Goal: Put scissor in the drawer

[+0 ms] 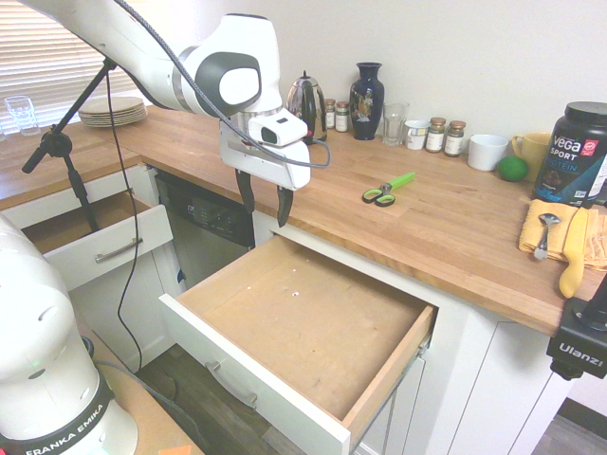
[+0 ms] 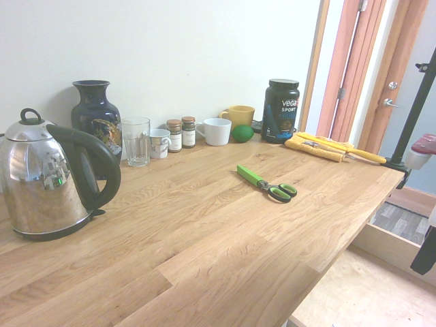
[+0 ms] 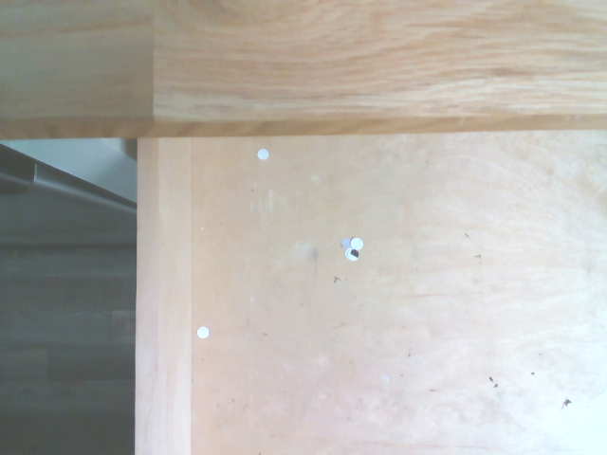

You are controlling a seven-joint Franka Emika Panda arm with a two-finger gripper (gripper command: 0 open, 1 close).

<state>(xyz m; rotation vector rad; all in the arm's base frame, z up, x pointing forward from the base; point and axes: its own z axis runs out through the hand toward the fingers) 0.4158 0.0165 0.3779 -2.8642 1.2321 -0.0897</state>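
currently, in the first exterior view, you see from left to right: the smaller drawer [image 1: 95, 242] pulled out at the left; the gripper [image 1: 265, 207] pointing straight down, its two dark fingers spread wide and holding nothing, poised over the back left corner of the drawer [image 1: 303, 327], which stands pulled out with its light-wood floor bare; then the scissor [image 1: 387, 189] lying flat on the countertop [image 1: 446, 227], well apart from the gripper, its green blade cover aimed toward the mugs by the wall.
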